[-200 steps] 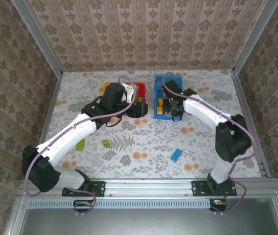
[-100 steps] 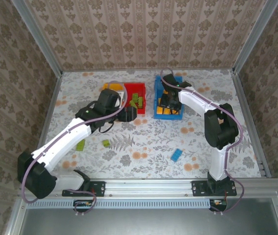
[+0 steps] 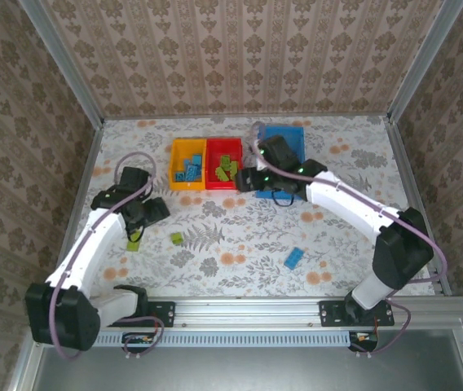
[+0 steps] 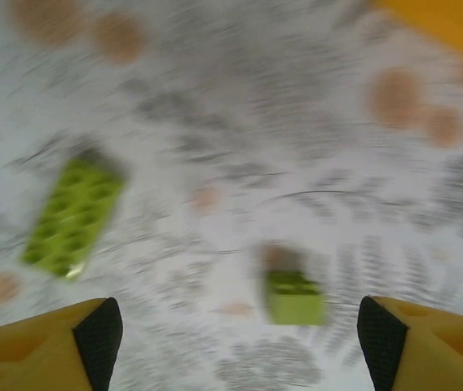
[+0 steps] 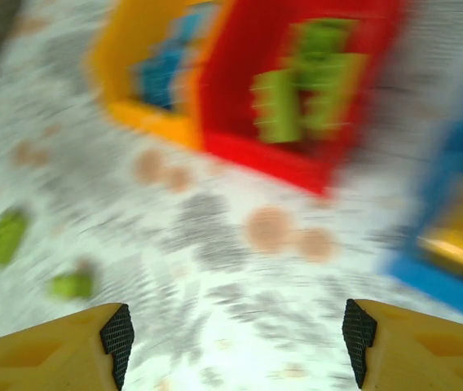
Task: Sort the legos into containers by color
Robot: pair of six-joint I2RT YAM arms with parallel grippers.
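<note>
Three bins stand at the back: the yellow bin [image 3: 176, 167] holds blue bricks [image 3: 189, 169], the red bin [image 3: 224, 147] holds lime bricks [image 3: 227, 169], and my right arm partly covers the blue bin [image 3: 287, 132]. Loose on the table lie a long lime brick [image 3: 135, 239], a small lime brick [image 3: 177, 239] and a blue brick [image 3: 294, 257]. My left gripper [image 3: 156, 210] hangs open and empty above the two lime bricks [image 4: 72, 216] [image 4: 294, 297]. My right gripper [image 3: 242, 181] is open and empty just in front of the red bin [image 5: 256, 155]. Yellow bricks [image 5: 460, 236] sit in the blue bin [image 5: 427, 277].
The table is a floral cloth enclosed by patterned walls and metal posts. Both wrist views are blurred by motion. A corner of the yellow bin [image 4: 451, 20] shows at the top right of the left wrist view. Open cloth lies between the bins and the loose bricks.
My left arm has swung away from the red bin, left and nearer, to above the lime bricks. My right arm has left the blue bin and moved left, in front of the red bin.
</note>
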